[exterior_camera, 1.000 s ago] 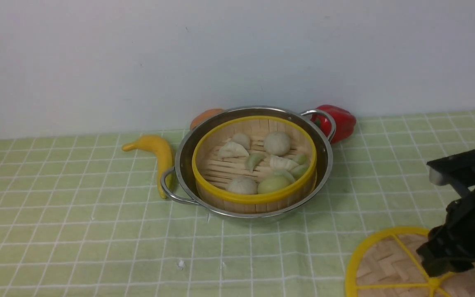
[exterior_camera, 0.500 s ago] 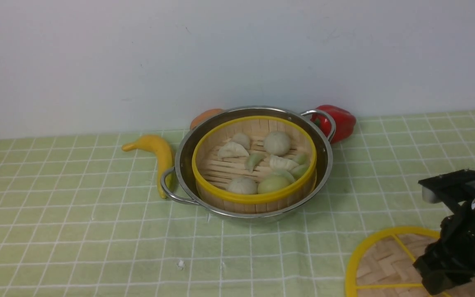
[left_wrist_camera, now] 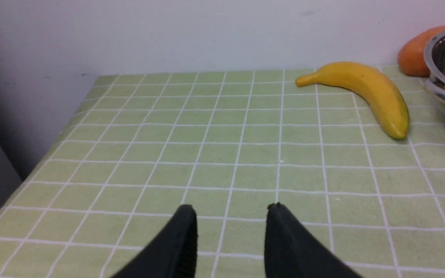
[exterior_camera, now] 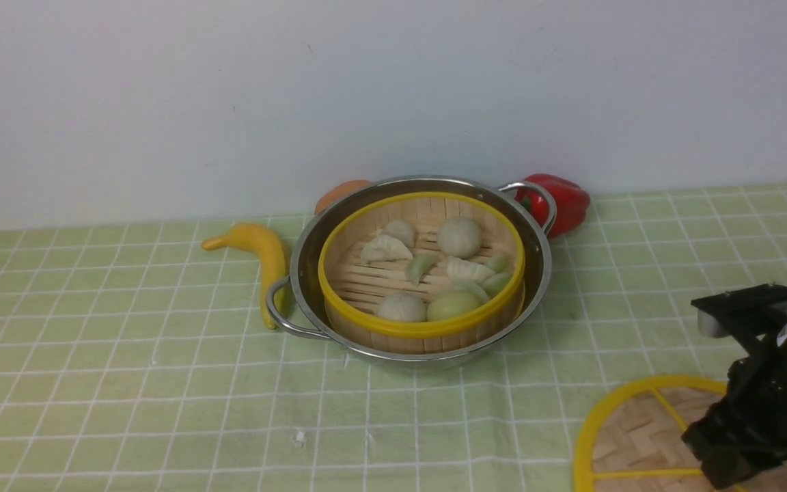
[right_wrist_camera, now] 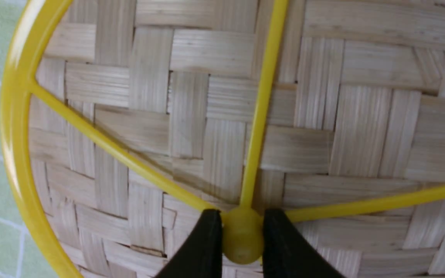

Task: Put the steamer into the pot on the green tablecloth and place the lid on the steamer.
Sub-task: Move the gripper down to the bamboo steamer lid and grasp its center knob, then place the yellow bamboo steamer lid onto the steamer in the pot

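Steamer (exterior_camera: 422, 329) and pot (exterior_camera: 306, 263) are already together: we see the bamboo basket sitting inside the steel pot, its yellow rim level and ringed by the pot's shiny wall. On its slatted floor lie pale buns (exterior_camera: 458, 237) and dumplings (exterior_camera: 385, 247), uncovered. The pot stands on the green tablecloth (exterior_camera: 127, 355) near the back wall (exterior_camera: 393, 89), one looped handle (exterior_camera: 281, 318) pointing toward the near left and the other toward the far right.

We find the lid (exterior_camera: 632, 430) well apart from the pot, lying flat on the cloth at the near right corner of the front view, partly cut off by the picture's edge. The right gripper (right_wrist_camera: 242, 213) is down on it. In the right wrist view its two black fingers (right_wrist_camera: 207, 247) press against either side of the yellow hub (right_wrist_camera: 242, 239) where the spokes meet, so we read it as clamped on the lid by that knob. The lid's woven face fills most of that view.

The left gripper (left_wrist_camera: 231, 205) hangs over bare cloth on the left side, its fingers apart with nothing between them.

Around the pot we note a banana (exterior_camera: 264, 256) just beside its left handle, a red pepper (exterior_camera: 564, 198) behind its right handle, and an orange rounded thing (exterior_camera: 340, 193) tucked behind its rim.
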### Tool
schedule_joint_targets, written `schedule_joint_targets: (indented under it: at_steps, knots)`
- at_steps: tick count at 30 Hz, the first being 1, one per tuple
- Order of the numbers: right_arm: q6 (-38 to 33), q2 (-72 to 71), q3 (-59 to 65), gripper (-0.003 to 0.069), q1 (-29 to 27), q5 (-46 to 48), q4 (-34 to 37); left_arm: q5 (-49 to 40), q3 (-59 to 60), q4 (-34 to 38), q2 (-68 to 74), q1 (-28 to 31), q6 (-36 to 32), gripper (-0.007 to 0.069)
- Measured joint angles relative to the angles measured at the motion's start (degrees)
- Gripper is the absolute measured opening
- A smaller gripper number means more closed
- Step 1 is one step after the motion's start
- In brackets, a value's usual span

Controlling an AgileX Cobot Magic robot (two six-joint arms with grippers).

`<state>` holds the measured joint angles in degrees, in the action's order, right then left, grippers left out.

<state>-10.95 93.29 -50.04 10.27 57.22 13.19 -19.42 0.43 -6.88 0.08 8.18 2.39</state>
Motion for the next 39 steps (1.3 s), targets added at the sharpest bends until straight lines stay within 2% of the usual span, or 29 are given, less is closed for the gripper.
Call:
schedule_joint_targets:
  at_steps: [10, 15, 18, 21, 27, 33, 39]
  knots:
    - [-0.1, -11.5, -11.2, 0.0147, 0.0, 6.7, 0.5, 0.0, 0.0, 0.0, 0.0, 0.0, 0.0, 0.0243]
    - [-5.4, -11.4, -18.2, 0.0147, 0.5, 6.5, 4.5, 0.0, 0.0, 0.0, 0.0, 0.0, 0.0, 0.0243]
    - [-11.2, -8.0, -24.7, 0.0147, 4.1, 5.2, 6.4, 0.0, 0.0, 0.0, 0.0, 0.0, 0.0, 0.0243]
    - [-13.6, -3.8, -30.4, 0.0147, 8.6, 3.7, 6.2, 0.0, 0.0, 0.0, 0.0, 0.0, 0.0, 0.0243]
    - [-14.8, 7.2, -43.1, 0.0147, 17.5, 2.0, -0.3, 0.0, 0.0, 0.0, 0.0, 0.0, 0.0, 0.0243]
    - [-14.9, 17.1, -53.4, 0.0147, 21.7, 1.7, -4.8, 0.0, 0.0, 0.0, 0.0, 0.0, 0.0, 0.0243]
    - [-14.9, 23.6, -59.4, 0.0147, 22.3, 1.5, -6.0, 0.0, 0.0, 0.0, 0.0, 0.0, 0.0, 0.0243]
